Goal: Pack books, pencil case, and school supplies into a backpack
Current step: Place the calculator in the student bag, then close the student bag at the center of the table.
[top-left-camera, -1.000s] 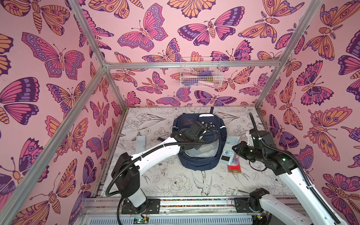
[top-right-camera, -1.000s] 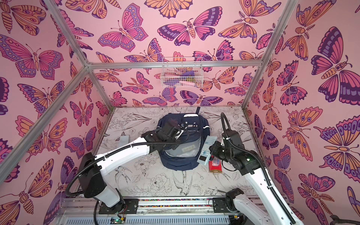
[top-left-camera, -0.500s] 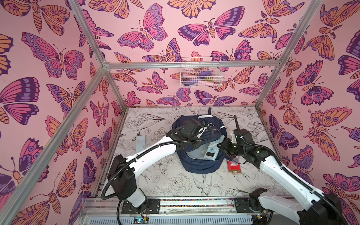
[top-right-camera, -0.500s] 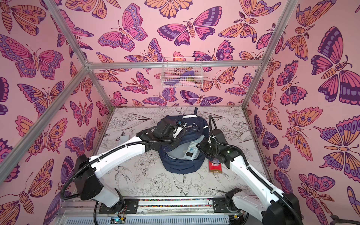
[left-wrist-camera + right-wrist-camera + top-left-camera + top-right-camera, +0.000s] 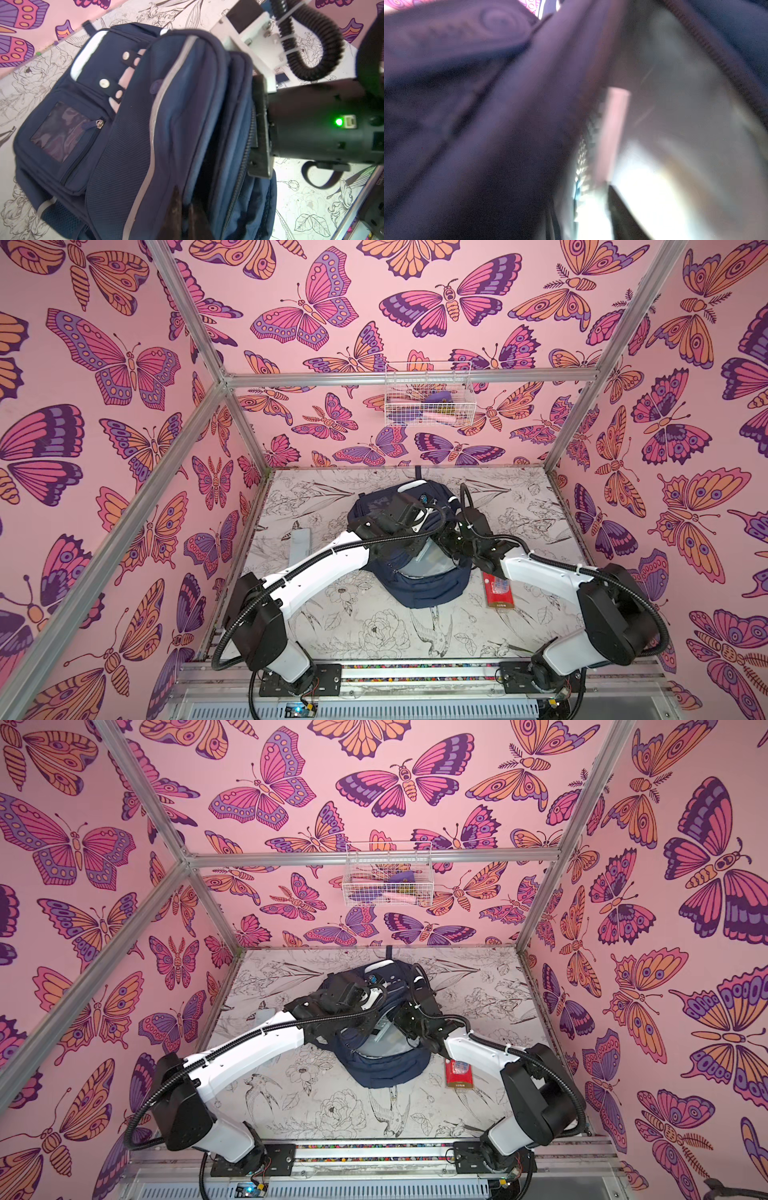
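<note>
Clamped shut on the backpack (image 5: pixel 133 145) flap, my left claw (image 5: pixel 186 214) holds it up so the mouth gapes for loading. The backpack lies centre frame in both top views. My right claw (image 5: pixel 448 540) sits in that mouth; blur hides how wide it stands. Lower right, a red box (image 5: pixel 498 592) waits, I judge, within reach.

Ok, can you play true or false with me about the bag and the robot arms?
The backpack lies on the table. True.
The red packet is inside the backpack. False: it lies on the table beside the backpack.
The left gripper pinches the backpack's fabric. True.
The white wire basket stands on the table. False: it hangs on the back wall.
</note>
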